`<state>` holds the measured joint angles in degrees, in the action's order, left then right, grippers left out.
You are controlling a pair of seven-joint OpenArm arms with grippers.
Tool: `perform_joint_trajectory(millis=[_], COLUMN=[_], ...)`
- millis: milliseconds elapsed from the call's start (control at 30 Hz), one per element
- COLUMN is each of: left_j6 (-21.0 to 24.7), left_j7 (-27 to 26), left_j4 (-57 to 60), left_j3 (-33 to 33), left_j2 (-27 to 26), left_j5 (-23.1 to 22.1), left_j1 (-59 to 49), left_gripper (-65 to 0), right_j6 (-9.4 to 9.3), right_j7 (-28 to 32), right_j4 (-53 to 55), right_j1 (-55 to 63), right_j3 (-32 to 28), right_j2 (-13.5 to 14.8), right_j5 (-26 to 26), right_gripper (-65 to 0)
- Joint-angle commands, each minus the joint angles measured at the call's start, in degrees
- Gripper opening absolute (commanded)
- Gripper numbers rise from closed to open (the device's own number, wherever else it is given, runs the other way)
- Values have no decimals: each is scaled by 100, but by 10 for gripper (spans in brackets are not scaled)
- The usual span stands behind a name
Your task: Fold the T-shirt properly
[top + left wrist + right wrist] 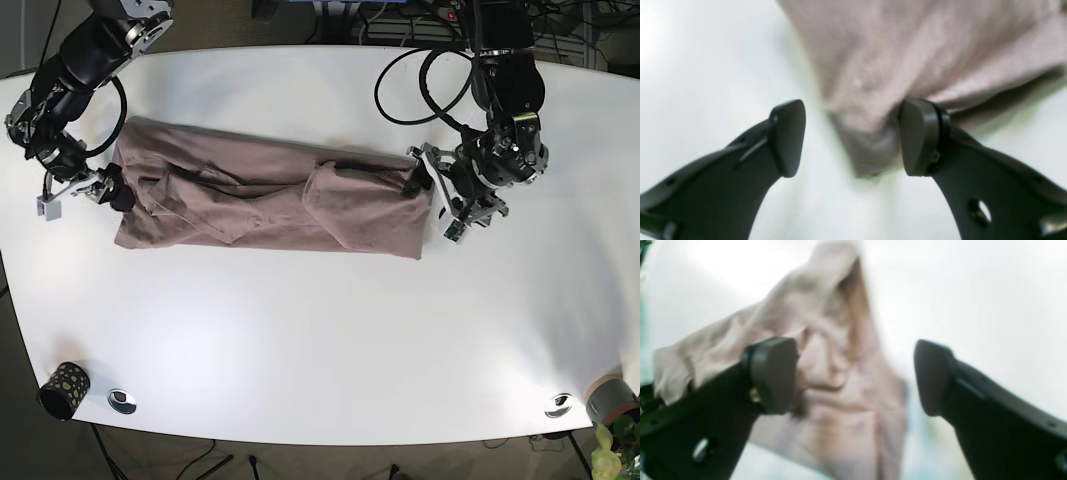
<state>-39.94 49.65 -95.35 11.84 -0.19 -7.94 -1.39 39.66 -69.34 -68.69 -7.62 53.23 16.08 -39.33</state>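
The dusty-pink T-shirt (pixel 260 195) lies across the white table (pixel 320 330) as a long, rumpled band. At the shirt's right end is my left gripper (pixel 422 195). In the left wrist view this gripper (pixel 853 136) is open, and a corner of the shirt (pixel 907 50) reaches between its fingers and touches the right one. My right gripper (pixel 112 190) is at the shirt's left end. Its wrist view shows it (pixel 853 376) open too, with bunched cloth (pixel 826 373) between the fingers and lying behind the left finger (pixel 773 373).
A black speckled cup (pixel 62 390) stands at the table's near left corner. Two round metal inserts (pixel 122 401) (pixel 558 404) sit along the near edge. A potted plant (pixel 612 410) is at the near right corner. Cables (pixel 420 80) loop at the back.
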Motion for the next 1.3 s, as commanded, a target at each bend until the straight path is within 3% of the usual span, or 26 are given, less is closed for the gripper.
perform_joint_trajectory(millis=[0, 200, 400, 700, 1000, 1100, 1267], left_j6=[-6, -6, -6, -6, -6, -6, -6], left_j7=[-55, 209, 209, 209, 209, 209, 200], left_j4=[-474, -773, -755, -746, -544, -491, -403], left_j3=[52, 69, 78, 87, 87, 87, 87], left_j2=[58, 128, 128, 120, 102, 93, 102], left_j5=[-89, -89, -80, -80, -80, -80, -80], left_j1=[90, 108, 64, 55, 55, 55, 82], left_gripper=[-242, -242, -242, -242, -242, -242, -242], right_j6=[34, 34, 34, 34, 34, 34, 34], right_j7=[90, 90, 90, 125, 125, 125, 108], right_j4=[-98, -98, -134, -353, -749, -644, -151], right_j1=[-51, -8, 116, 116, 107, 116, 142], right_j3=[17, -18, -633, -651, -466, -123, -53], right_j2=[76, -82, -117, -223, 217, 261, 313], right_j5=[-194, -194, -221, -194, -229, -194, -212], right_gripper=[-103, -103, -103, -103, -103, -101, -101])
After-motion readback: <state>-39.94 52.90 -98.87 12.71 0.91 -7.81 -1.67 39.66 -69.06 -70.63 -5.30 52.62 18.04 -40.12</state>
